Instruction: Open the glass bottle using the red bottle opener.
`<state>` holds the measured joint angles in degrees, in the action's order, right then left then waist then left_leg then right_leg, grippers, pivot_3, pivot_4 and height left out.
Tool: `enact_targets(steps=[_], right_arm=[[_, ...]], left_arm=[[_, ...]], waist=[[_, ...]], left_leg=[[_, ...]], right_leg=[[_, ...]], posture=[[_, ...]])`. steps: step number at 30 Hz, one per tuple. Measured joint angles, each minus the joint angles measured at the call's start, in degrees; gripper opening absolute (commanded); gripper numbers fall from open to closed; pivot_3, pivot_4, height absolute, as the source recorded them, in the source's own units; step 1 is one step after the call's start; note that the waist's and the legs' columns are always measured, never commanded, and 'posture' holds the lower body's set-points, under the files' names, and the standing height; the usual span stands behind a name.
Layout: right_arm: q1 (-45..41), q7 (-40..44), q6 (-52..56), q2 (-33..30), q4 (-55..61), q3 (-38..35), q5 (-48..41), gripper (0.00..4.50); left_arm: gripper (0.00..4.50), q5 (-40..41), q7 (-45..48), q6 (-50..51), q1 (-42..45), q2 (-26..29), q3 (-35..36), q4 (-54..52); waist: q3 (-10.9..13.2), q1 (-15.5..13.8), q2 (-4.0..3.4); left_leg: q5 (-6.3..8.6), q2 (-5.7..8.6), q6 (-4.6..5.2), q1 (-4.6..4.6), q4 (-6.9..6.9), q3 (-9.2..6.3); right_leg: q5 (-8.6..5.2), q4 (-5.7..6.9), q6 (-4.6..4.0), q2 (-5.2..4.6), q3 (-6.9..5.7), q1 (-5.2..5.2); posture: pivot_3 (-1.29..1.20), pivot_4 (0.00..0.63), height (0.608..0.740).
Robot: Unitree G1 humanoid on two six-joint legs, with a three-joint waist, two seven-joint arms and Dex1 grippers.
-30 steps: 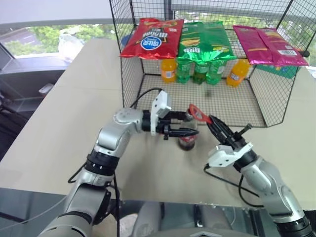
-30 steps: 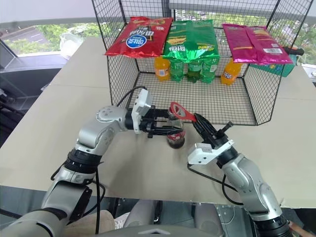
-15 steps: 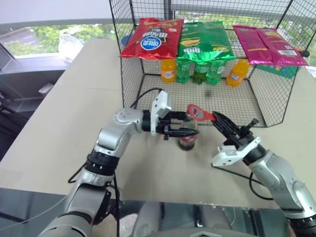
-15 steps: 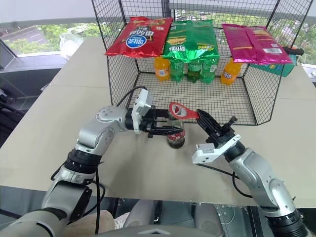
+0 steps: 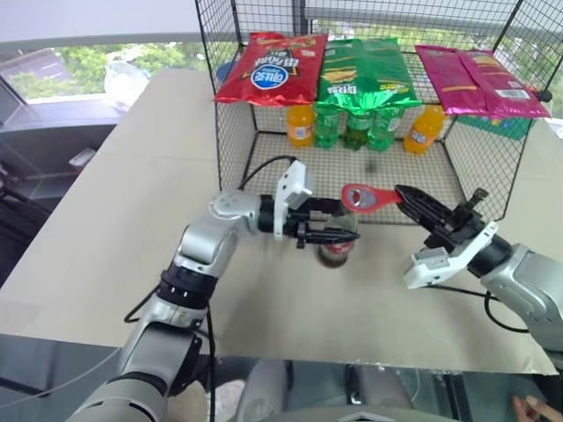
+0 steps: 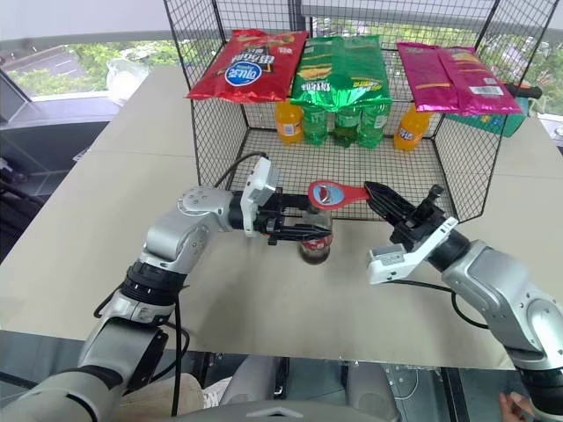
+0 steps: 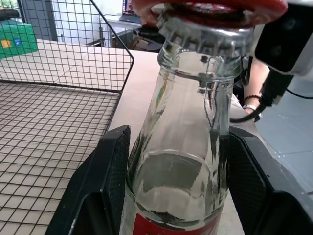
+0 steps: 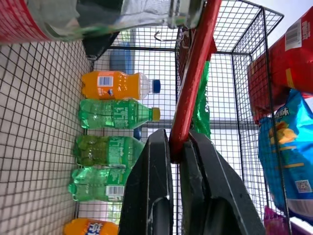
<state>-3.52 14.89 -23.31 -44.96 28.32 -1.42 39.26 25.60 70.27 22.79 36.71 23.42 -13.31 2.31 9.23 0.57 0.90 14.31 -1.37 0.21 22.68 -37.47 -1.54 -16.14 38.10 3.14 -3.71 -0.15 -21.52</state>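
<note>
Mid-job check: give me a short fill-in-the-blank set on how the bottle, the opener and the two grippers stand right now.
1. The left gripper has a finger on each side of the glass bottle's ____.
2. The right gripper is shut on the ____ of the red bottle opener.
3. The opener's ring head sits over the bottle's silver ____.
4. The plastic soda bottles stand inside the wire ____.

Missing words: neck; handle; cap; cage

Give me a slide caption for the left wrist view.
Left gripper steadies the bottle while the opener sits over its cap.
</note>
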Motion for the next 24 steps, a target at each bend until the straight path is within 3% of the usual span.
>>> enact_targets(steps=[15,20,24], right_arm=[[-8.54,3.41,1.95,-0.76,1.18,-5.94,-7.32,0.00],[-0.47,3.98,2.32,1.01,2.58,-7.11,-7.67,0.00],[3.28,3.90,6.84,10.26,4.04,-4.67,-8.65,0.00]], left_arm=[[2.23,0.03,0.67,-0.91,0.19,0.13,-0.07,0.62],[2.23,0.03,0.65,-1.09,-0.02,0.00,0.03,0.64],[2.23,-0.06,0.55,-1.22,-0.02,-0.06,0.08,0.65]], waist=[[0.00,-0.16,0.00],[0.01,-0.57,0.01],[0.00,-0.13,0.00]], left_leg=[[0.00,0.00,0.00,0.05,0.00,-0.01],[0.00,0.01,0.00,0.07,-0.01,-0.01],[0.00,-0.02,0.00,0.01,-0.01,-0.03]], right_leg=[[0.00,-0.05,0.00,-0.01,-0.02,0.00],[0.00,-0.06,0.00,-0.02,-0.03,0.00],[0.00,0.03,-0.01,0.02,-0.02,0.00]], posture=[[0.00,0.150,0.740],[0.00,0.150,0.740],[0.00,0.150,0.740]])
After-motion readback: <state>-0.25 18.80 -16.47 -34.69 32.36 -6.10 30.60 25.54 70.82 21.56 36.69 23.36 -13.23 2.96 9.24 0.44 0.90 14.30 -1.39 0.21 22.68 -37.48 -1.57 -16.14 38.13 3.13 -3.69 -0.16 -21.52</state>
